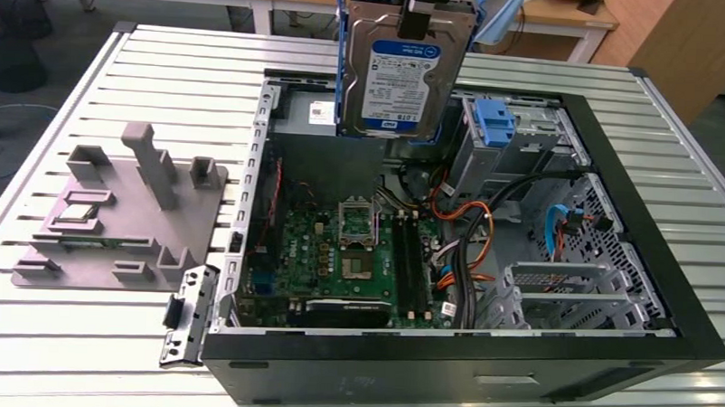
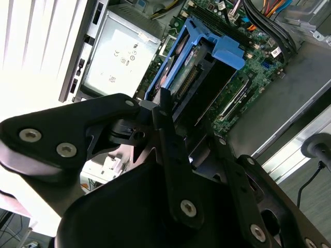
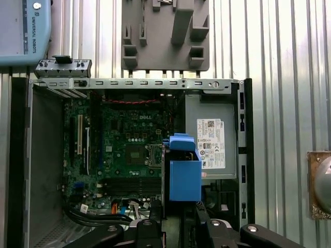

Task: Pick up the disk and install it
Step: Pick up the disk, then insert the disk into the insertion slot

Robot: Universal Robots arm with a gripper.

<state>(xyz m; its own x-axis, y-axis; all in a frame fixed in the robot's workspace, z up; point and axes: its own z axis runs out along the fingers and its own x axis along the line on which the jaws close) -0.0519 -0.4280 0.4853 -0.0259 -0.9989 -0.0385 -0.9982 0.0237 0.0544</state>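
The disk, silver with a blue-and-white label and blue rails, hangs upright in the air over the far part of the open computer case. My gripper is shut on its upper edge. In the second wrist view the black fingers clamp the disk, seen edge-on with its blue frame above the motherboard. In the first wrist view the disk sticks out from the gripper as a blue block over the board, beside the power supply.
A grey power-supply box with a white sticker sits in the case corner. A lone blue latch stands on the drive bay; orange and black cables run beside it. A grey fixture lies on the slatted table at the exterior view's left.
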